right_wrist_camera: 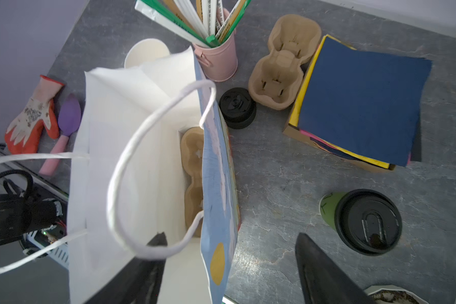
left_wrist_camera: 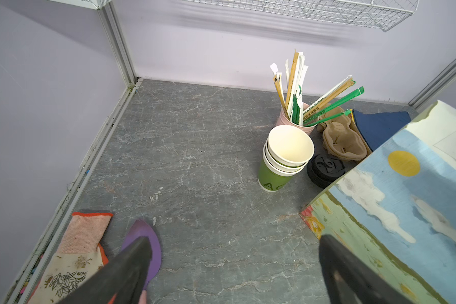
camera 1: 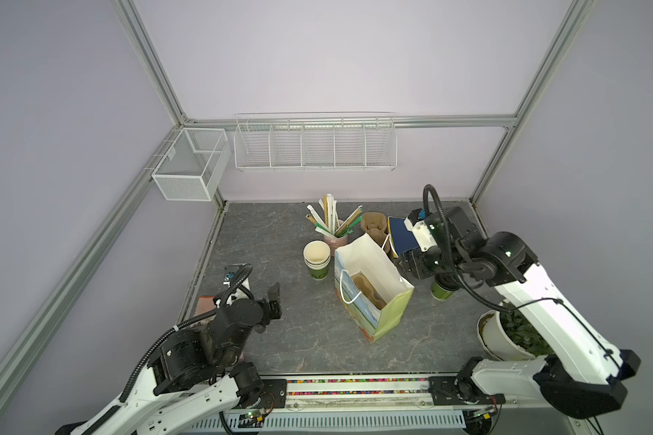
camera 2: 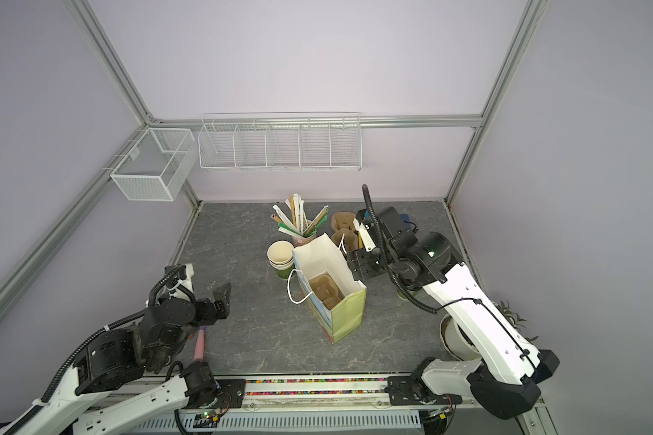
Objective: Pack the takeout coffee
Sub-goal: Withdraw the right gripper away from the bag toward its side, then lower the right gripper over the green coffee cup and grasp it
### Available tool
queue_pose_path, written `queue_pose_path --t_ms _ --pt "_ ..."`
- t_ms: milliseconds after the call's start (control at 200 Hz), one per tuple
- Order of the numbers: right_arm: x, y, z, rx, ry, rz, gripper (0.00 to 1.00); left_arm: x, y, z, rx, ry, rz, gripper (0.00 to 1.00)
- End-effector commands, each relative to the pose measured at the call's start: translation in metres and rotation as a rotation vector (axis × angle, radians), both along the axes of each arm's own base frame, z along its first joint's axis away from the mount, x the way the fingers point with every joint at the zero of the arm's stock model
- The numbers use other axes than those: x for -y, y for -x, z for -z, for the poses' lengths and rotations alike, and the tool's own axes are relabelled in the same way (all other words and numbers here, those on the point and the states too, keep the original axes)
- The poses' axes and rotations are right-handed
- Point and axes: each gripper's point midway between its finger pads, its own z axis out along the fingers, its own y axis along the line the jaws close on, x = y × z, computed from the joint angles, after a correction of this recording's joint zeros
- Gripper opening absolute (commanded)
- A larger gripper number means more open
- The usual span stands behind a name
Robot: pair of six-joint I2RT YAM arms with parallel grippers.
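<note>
Bimanual cell with both claws released. The right claw [right_wrist_camera: 230,236] is spread wide and grips nothing. One finger [right_wrist_camera: 145,273] hangs over the mouth of the paper bag [right_wrist_camera: 142,110] and its mate [right_wrist_camera: 324,279] hangs over the tabletop [right_wrist_camera: 274,171] outside it, so the bag's painted wall runs between them. The takeout coffee [right_wrist_camera: 366,223], a green cup under a black lid, stands upright on the tabletop just beside the outer finger, on the side away from the bag and touching neither. In a top view the takeout coffee [camera 1: 441,293] shows only its lower wall beneath the right wrist. Inside the bag, below the right claw, lies a pulp cup carrier [right_wrist_camera: 194,168]. Ahead of this claw stand a stack of black lids [right_wrist_camera: 237,106], a second carrier [right_wrist_camera: 282,65], a pink tin of wrapped straws [right_wrist_camera: 219,63] and a pile of coloured napkins [right_wrist_camera: 363,100]. The left claw [left_wrist_camera: 234,239] is likewise spread and holds nothing, hanging over bare tabletop apart from the bag. Ahead of it stands the stack of lidless cups [left_wrist_camera: 287,150], and beside one finger lie a work glove [left_wrist_camera: 79,247] and a purple trowel [left_wrist_camera: 142,229].
</note>
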Motion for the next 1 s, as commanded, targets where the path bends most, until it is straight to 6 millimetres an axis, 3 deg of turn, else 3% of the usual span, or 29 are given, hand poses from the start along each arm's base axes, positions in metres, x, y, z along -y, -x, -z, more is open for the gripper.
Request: queue_pose_path --t_ms 0,50,135,515,995 --pt "0.04 0.001 -0.002 0.0 0.08 0.147 0.95 -0.003 0.0 0.005 -0.003 -0.039 -0.003 0.99" --pt "0.056 -0.002 0.0 -0.004 0.089 0.207 1.0 -0.003 0.0 0.005 -0.001 -0.034 0.0 0.99" --pt "0.077 -0.005 0.013 -0.056 0.055 0.29 0.96 -0.003 0.001 0.005 0.003 -0.024 0.007 0.99" --pt "0.149 -0.03 0.104 -0.328 0.037 0.617 0.96 0.006 -0.001 0.011 -0.014 -0.035 0.035 0.99" --pt "0.154 -0.054 0.172 -0.506 0.041 0.699 0.98 0.004 0.0 0.009 -0.009 -0.029 0.034 0.99"
